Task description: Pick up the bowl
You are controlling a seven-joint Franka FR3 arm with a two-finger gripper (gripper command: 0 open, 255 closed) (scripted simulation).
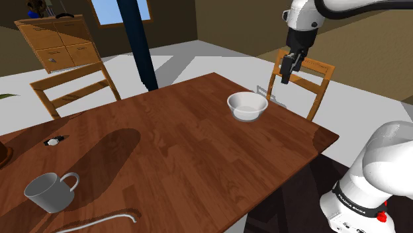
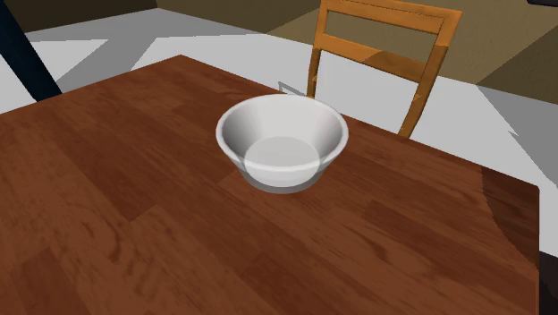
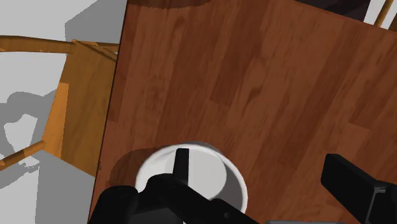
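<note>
Your end effector (image 1: 286, 73) hangs wide open & empty, high over the white bowl (image 1: 247, 106) by the table (image 1: 165, 132) edge. Shoulder view gives you a grey mug (image 1: 49, 192) close by; 2nd ext. view has a chair (image 2: 384, 54) just behind the bowl.

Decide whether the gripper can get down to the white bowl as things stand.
Probably yes: the gripper hangs above the bowl, jaws open; the bowl sits upright on the table, and nothing stands between them.
</note>
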